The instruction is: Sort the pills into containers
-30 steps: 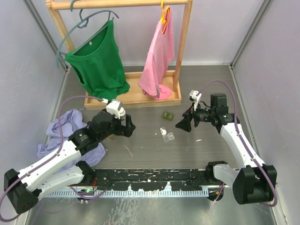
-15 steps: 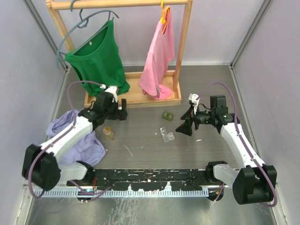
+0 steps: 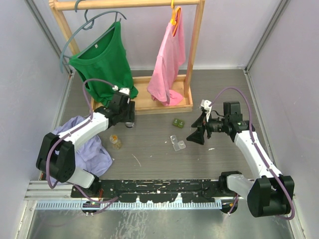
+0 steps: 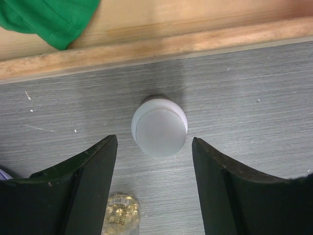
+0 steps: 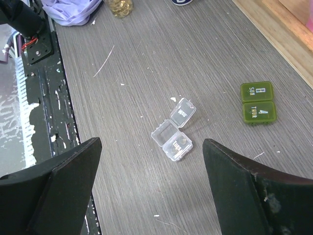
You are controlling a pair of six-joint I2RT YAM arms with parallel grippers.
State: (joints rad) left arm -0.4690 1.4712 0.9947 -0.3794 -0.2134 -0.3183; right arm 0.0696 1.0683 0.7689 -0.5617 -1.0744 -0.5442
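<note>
Centring is what this grip needs. Your left gripper (image 4: 154, 142) hangs over the white cap (image 4: 159, 127) of a bottle standing upright on the table (image 4: 254, 88), just in front of the wooden base (image 4: 146, 46) of the clothes rack. Its fingers (image 4: 93, 171) stand moderately wide, one on each side of the cap, touching nothing and holding nothing. The cap sits a little nearer the right finger, so shift that way until the gaps match, or one finger will probably push the bottle aside before the other meets it. Come down low enough to catch its wall, then squeeze gently, since a smooth round bottle could pop out. Mind the other small bottle (image 4: 122, 223) standing just beside the left finger.

Your right gripper (image 5: 151, 143) is spread wide and empty above the pill boxes. The clear box (image 5: 173, 134) lies between its fingers in that view, one lid flipped up. The green box (image 5: 258, 102) lies shut, near it but apart, toward the rack.

The green lids appear to read "SUN" and "THUR". The clear box carries small print too, but I cannot read it.
</note>
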